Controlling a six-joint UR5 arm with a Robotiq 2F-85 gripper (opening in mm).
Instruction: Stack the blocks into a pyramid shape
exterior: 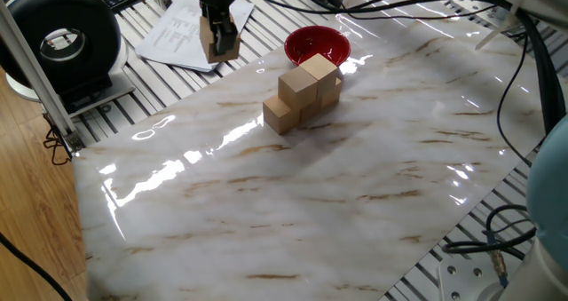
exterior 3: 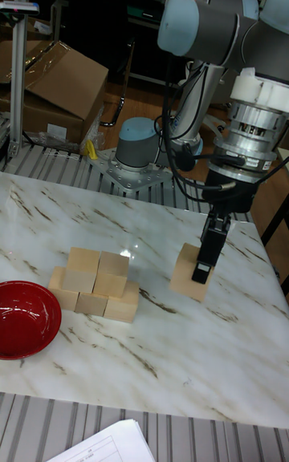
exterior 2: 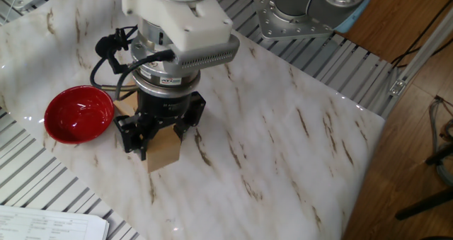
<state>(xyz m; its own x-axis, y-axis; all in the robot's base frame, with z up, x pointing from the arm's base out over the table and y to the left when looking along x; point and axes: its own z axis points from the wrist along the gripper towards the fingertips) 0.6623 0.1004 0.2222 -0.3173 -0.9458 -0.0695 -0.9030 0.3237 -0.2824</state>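
Note:
My gripper [exterior: 220, 35] is shut on one light-tan wooden block [exterior: 214, 43] and holds it off the marble table. In the tall fixed view the held block [exterior 3: 186, 277] hangs to the right of the pile, with the gripper [exterior 3: 205, 263] clamped on its top. The other fixed view shows the same block [exterior 2: 165, 155] under the gripper [exterior 2: 157, 142]. Several other blocks [exterior: 302, 90] form a two-tier pile [exterior 3: 94, 284] in the middle of the table, mostly hidden behind the wrist in the other fixed view.
A red bowl [exterior: 317, 45] sits just beyond the pile [exterior 3: 24, 318] [exterior 2: 78, 114]. Papers [exterior: 177, 30] and a black round device [exterior: 62, 43] lie off the marble top [exterior: 311, 186]. Cables [exterior: 524, 79] hang at the right side.

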